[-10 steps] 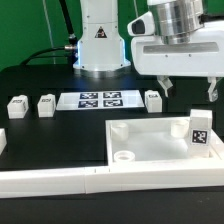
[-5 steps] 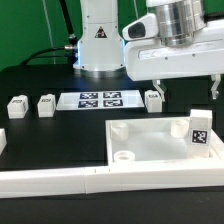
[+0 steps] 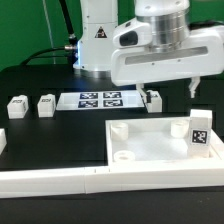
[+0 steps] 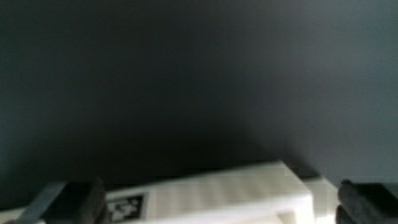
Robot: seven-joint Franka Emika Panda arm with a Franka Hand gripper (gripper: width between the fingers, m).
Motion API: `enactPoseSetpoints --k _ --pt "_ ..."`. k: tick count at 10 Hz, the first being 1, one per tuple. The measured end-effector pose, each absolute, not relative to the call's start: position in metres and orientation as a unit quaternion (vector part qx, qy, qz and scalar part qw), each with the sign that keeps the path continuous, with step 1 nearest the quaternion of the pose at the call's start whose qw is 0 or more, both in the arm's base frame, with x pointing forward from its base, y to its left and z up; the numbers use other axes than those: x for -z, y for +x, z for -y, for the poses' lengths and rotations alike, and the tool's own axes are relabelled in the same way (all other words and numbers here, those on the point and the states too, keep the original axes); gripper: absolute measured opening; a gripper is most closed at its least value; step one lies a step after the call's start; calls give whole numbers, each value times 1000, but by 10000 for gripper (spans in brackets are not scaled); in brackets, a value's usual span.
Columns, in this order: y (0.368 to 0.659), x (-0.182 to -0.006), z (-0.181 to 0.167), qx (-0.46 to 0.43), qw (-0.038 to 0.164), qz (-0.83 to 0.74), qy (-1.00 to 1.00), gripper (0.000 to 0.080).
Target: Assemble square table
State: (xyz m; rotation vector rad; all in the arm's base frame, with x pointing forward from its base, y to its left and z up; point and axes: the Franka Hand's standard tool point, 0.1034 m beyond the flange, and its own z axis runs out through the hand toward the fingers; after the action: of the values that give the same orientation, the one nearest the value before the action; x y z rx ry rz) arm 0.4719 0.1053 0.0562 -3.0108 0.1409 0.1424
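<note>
The square table's white top (image 3: 160,142) lies at the exterior view's right, round sockets up, with a white tagged leg post standing at its right side. One tagged leg post (image 3: 153,99) stands just behind it. My gripper (image 3: 168,90) hangs open in front of that post, near the top's back edge. In the wrist view the top's tagged edge and corner show between the open fingers of the gripper (image 4: 217,205), touching neither. Two more leg posts (image 3: 17,105) (image 3: 46,104) stand at the left, and another white part (image 3: 2,140) shows at the left edge.
The marker board (image 3: 100,99) lies flat between the left posts and the post behind the gripper. A long white L-shaped rail (image 3: 60,181) runs along the front, against the top's near side. The robot's base (image 3: 98,40) stands behind the marker board.
The gripper has moved toward the exterior view's left, from above the top's right side to near the top's back edge, in front of the leg post behind it. It stayed open. The parts have not moved.
</note>
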Motion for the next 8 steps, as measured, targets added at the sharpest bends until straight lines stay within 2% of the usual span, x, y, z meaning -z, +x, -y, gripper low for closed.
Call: enactPoseSetpoints --k 4,5,6,8 --pt "469 -54 -104 -52 62 12 -997 649" --pt "456 -47 -104 -68 52 24 -996 649" --pt "429 -42 -106 -120 36 19 -992 649" --pt "405 -33 -99 -174 32 35 -984 649"
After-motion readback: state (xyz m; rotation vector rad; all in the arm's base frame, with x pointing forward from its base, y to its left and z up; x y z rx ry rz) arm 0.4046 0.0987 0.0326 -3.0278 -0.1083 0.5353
